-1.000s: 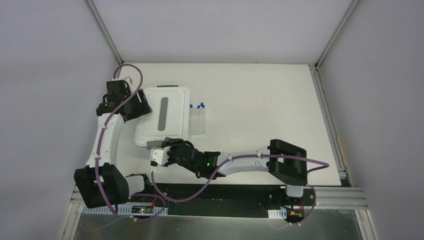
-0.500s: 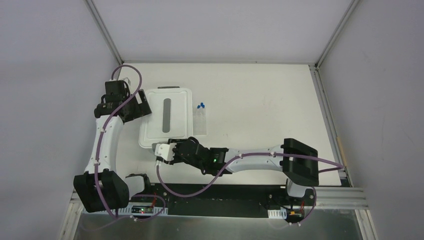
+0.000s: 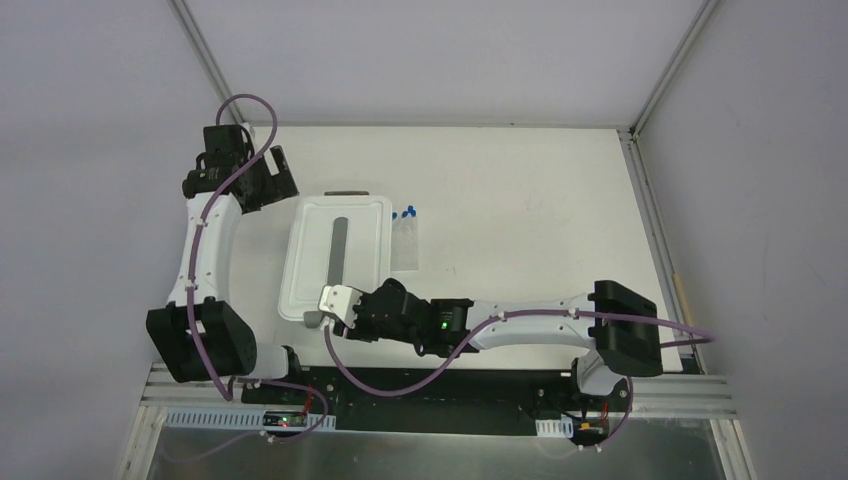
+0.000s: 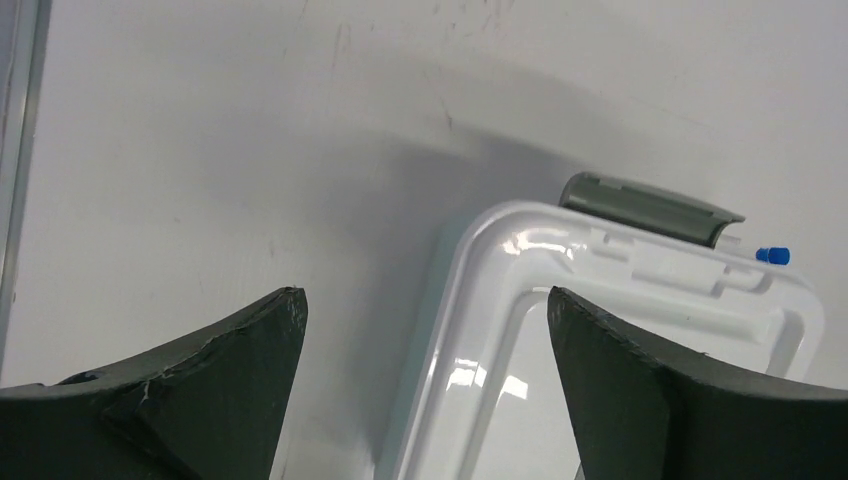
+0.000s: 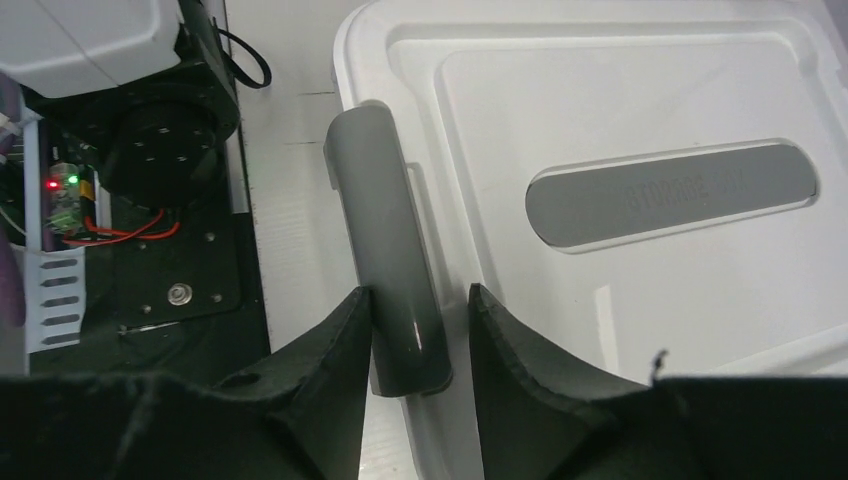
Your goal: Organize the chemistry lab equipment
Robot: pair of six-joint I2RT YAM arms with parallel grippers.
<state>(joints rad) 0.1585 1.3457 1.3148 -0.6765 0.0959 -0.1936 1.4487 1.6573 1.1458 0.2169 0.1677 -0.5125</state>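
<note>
Tubes [image 3: 408, 213] with blue caps lie just beside the white-lidded bin [image 3: 365, 240], at its 3 o'clock. The right gripper [image 5: 420, 295] pinches the grey clip [image 5: 385, 200] at the bin's 6 o'clock end. The left gripper [image 4: 425, 295] hangs spread wide at 11 o'clock, holding nothing.

We see a white surface [image 3: 520, 200]. On it sits a white-lidded bin [image 3: 310, 262]. Just beside it lie clear blue-capped tubes [image 3: 409, 212].
</note>
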